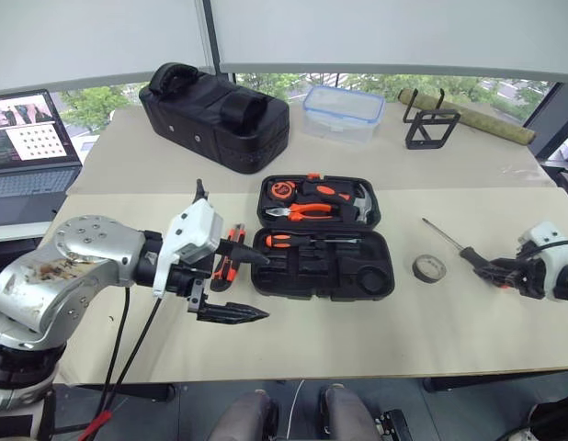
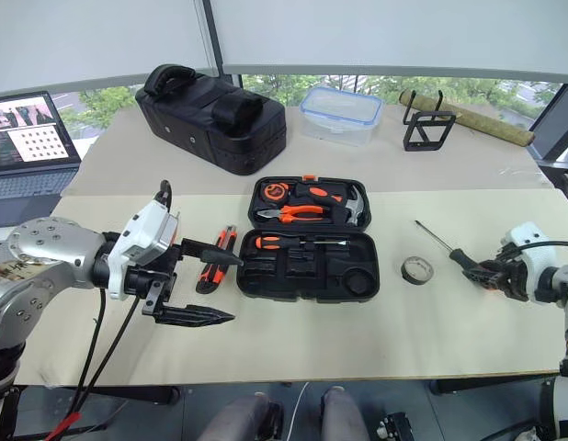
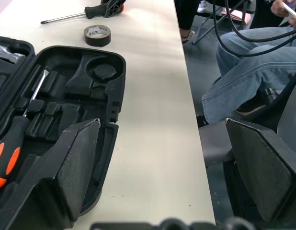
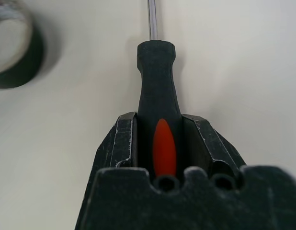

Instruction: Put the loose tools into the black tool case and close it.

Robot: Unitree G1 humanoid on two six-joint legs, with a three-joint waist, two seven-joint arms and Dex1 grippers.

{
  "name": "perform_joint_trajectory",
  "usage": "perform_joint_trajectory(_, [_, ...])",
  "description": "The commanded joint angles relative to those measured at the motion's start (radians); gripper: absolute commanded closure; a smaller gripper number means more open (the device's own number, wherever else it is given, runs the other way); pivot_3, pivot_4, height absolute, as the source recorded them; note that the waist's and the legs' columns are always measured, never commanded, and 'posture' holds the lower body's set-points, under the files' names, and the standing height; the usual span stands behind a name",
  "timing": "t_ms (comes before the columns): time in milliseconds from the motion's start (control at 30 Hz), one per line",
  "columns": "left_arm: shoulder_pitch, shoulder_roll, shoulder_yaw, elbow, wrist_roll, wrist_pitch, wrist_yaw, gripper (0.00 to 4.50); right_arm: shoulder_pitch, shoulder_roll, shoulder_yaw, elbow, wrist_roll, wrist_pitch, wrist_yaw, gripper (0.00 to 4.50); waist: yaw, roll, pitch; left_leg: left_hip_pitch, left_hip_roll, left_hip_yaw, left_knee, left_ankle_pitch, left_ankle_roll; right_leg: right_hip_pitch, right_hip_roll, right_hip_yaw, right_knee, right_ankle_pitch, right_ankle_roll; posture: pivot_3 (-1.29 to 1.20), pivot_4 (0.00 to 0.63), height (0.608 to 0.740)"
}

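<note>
The black tool case (image 1: 323, 237) is seen lying open at the centre of the cream table (image 1: 357, 340), its lid half toward twelve o'clock holding pliers (image 1: 304, 211), a hammer (image 1: 357, 204) and a tape measure (image 1: 282, 190). One orange-and-black screwdriver (image 1: 307, 241) is already seated in the near half, where the remaining recesses are bare. At nine o'clock of the case, just beside its edge, the orange-and-black utility knife (image 1: 231, 253) is laid on the table. At three o'clock, a small roll of black tape (image 1: 429, 268) is set apart from the case. Farther out at three o'clock, the second screwdriver (image 4: 156, 103) is gripped by the right gripper (image 4: 157, 139), whose fingers are clamped on either side of its black-and-orange handle; the shaft is pointed away toward eleven o'clock, lying low over the table. The left gripper (image 1: 231, 285) is held above the table at the case's eight o'clock, its fingers (image 3: 74, 167) spread wide apart with nothing between them. Along the far edge, a black fabric bag (image 1: 210, 115) is placed at eleven o'clock, a clear plastic box (image 1: 344, 112) at twelve, and a black wire stand (image 1: 429, 124) at one. A laptop (image 1: 31, 147) is seen at ten o'clock.
</note>
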Motion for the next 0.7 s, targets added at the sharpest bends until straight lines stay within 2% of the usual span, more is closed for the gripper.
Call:
perform_joint_trajectory(33, [-0.037, 0.021, -0.007, 0.043, 0.014, -0.042, -0.024, 0.00, 0.002, -0.041, -0.060, -0.266, 0.098, 0.095, 0.063, 3.47, -0.005, 0.002, 0.000, -0.001, 0.000, 0.000, 0.000, 0.000, 0.000, -0.001, 0.000, 0.000, 0.000, 0.000, 0.000, 0.00, 0.150, 0.722])
perform_joint_trajectory(167, [-0.060, 0.022, -0.038, 0.097, 0.035, -0.070, -0.052, 0.00, -0.062, -0.014, 0.043, -0.549, 0.092, 0.091, 0.120, 3.47, -0.022, 0.003, 0.000, -0.002, 0.000, 0.002, -0.001, 0.000, -0.001, -0.006, 0.001, 0.000, 0.003, 0.000, 0.000, 0.00, 0.150, 0.722])
perform_joint_trajectory(300, [-0.066, 0.015, -0.066, 0.134, 0.058, -0.099, -0.063, 0.00, -0.130, 0.051, 0.160, -0.672, 0.086, 0.115, 0.176, 3.47, -0.020, 0.003, 0.000, -0.002, 0.001, 0.001, -0.001, -0.001, -0.002, -0.006, 0.001, -0.001, 0.003, 0.000, 0.000, 0.00, 0.150, 0.722])
perform_joint_trajectory(467, [-0.065, 0.002, -0.087, 0.179, 0.092, -0.137, -0.063, 0.00, -0.203, 0.128, 0.323, -0.600, -0.068, -0.082, 0.182, 3.47, -0.003, 0.002, 0.000, -0.005, 0.000, 0.001, 0.001, -0.001, -0.001, -0.007, 0.000, -0.002, 0.002, 0.000, 0.000, 0.00, 0.150, 0.722])
perform_joint_trajectory(700, [-0.063, -0.008, -0.091, 0.199, 0.118, -0.171, -0.057, 0.00, -0.261, 0.197, 0.372, -0.480, -0.138, -0.155, 0.147, 3.47, 0.001, 0.002, 0.000, -0.005, 0.000, 0.001, 0.001, -0.001, -0.001, -0.008, 0.001, -0.003, 0.001, 0.000, 0.000, 0.00, 0.150, 0.722])
